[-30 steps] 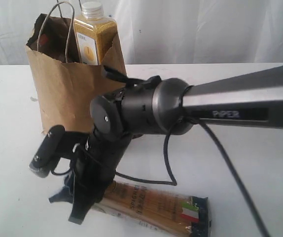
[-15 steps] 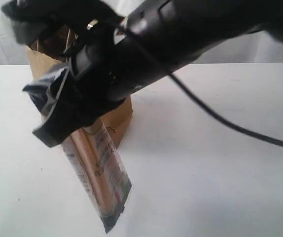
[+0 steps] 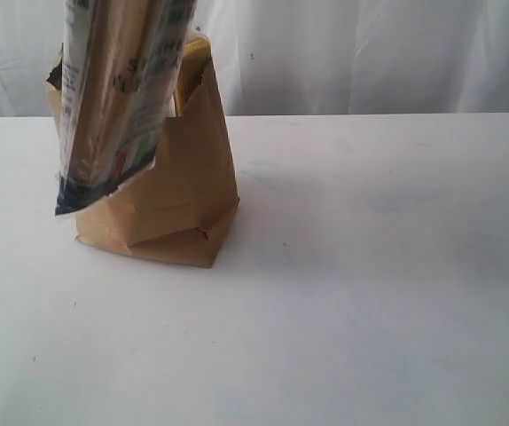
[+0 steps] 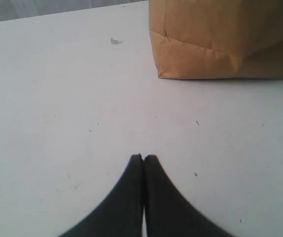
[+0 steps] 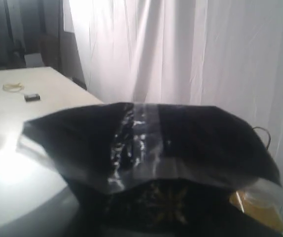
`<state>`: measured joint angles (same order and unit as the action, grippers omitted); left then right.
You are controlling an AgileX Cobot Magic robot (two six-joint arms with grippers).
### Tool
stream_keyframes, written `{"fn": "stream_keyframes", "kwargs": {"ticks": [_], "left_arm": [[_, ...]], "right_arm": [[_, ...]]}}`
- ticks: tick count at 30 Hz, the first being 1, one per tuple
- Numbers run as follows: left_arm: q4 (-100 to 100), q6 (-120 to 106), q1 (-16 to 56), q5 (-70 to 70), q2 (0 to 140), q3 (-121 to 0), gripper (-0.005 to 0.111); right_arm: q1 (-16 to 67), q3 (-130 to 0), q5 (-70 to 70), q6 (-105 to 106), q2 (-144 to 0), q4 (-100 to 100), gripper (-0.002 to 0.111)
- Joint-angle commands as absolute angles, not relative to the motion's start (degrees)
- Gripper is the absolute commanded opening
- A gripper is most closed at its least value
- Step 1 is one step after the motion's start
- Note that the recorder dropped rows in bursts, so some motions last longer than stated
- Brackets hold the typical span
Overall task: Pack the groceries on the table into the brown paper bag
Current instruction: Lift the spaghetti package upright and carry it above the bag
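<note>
The blue-ended spaghetti packet [image 3: 117, 98] hangs upright in mid-air at 10 o'clock over the table [image 3: 370, 266], blue end down, in front of the brown paper bag [image 3: 179, 186] that holds the yellow-grain bottle [image 3: 192, 71]. The right gripper holds the packet, its fingers hidden behind the packet's dark end. The left gripper [image 4: 142, 158] is pinched together and empty, well above the tabletop and away from the bag.

Matte black tapered fingers [image 4: 125, 200]
</note>
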<state>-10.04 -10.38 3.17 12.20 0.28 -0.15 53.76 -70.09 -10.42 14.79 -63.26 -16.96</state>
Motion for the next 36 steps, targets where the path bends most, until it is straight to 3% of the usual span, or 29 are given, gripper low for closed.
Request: {"fn": "stream_keyframes", "kwargs": {"ticks": [1,18,36], "left_arm": [[-10.13,-10.43,2.95,12.04,0.00,0.00,0.000],[-10.13,-10.43,2.95,12.04,0.00,0.00,0.000],[-10.13,-10.43,2.95,12.04,0.00,0.00,0.000]], "right_arm": [[53.66,-71.78,-2.14,14.51,-60.85,-16.74,0.000],[52.97,-75.38,8.46,15.28,-61.96,-16.62,0.000],[43.32,-92.23,7.42,15.20,-80.92,-16.83,0.000]]}}
